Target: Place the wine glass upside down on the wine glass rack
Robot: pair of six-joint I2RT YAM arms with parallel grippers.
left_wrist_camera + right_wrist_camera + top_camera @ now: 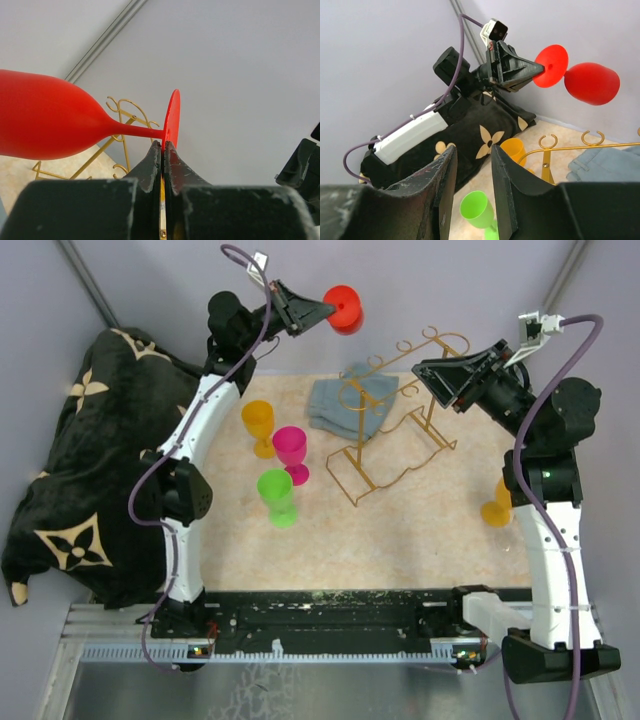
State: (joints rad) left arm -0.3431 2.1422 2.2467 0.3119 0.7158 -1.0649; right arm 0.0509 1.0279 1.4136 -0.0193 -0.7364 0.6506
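Observation:
A red wine glass (345, 308) hangs bowl down at a slant in the air above the table's far edge. My left gripper (322, 310) is shut on the rim of its round foot (173, 116), and the bowl (42, 122) points left in the left wrist view. The gold wire wine glass rack (395, 435) stands on the table, below and to the right of the glass, with nothing hanging on it. My right gripper (428, 370) hovers over the rack's right end, open and empty. From the right wrist the red glass (590, 82) shows up high, with the rack's top rail (580, 148) low at the right.
Orange (258, 425), magenta (291, 450) and green (278, 495) glasses stand left of the rack. Another orange glass (497, 505) stands by the right arm. A blue-grey cloth (335, 405) lies behind the rack. A black patterned blanket (80, 470) covers the left side.

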